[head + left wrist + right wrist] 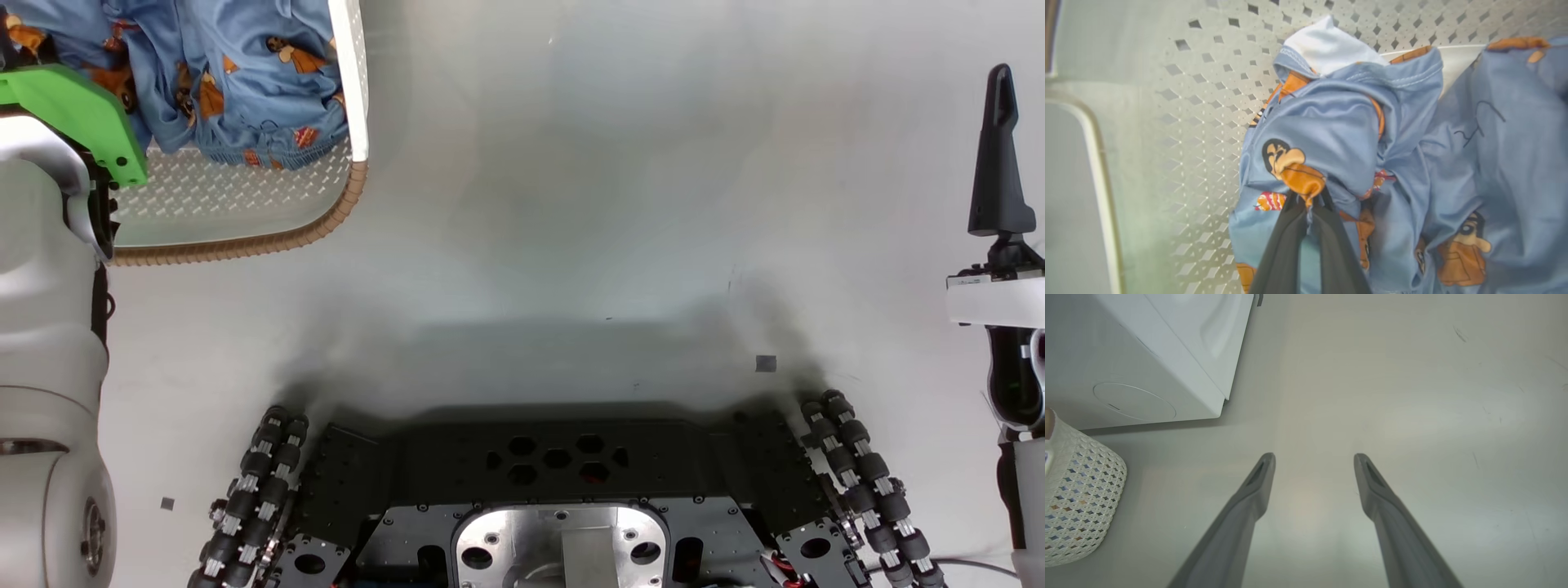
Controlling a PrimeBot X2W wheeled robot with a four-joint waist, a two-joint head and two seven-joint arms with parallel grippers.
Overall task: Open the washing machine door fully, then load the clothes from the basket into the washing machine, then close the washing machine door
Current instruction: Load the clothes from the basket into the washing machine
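My left gripper (1309,199) is down inside the basket (1200,102), its two dark fingers pressed together on a small orange-printed fold of the clothes (1339,134). The fold is bunched between the tips and the blue satin rises around them. A bit of white trim shows at the top of the heap, against the basket's perforated wall.

In the head view the basket stands on the floor (588,204) ahead of my base (555,474) and to my left. The clothes lie at its far end, reaching its right wall, and the bottom by the near, brown woven rim is bare. My pale left forearm with its green bracket (77,114) crosses the basket's left side.

My right gripper (1314,461) hangs over bare floor on my right, well apart from the basket, jaws spread wide with nothing between them.

In the right wrist view the washer (1147,355) shows its white lower corner with a round cover, and the basket stands near it on the floor, not touching it.
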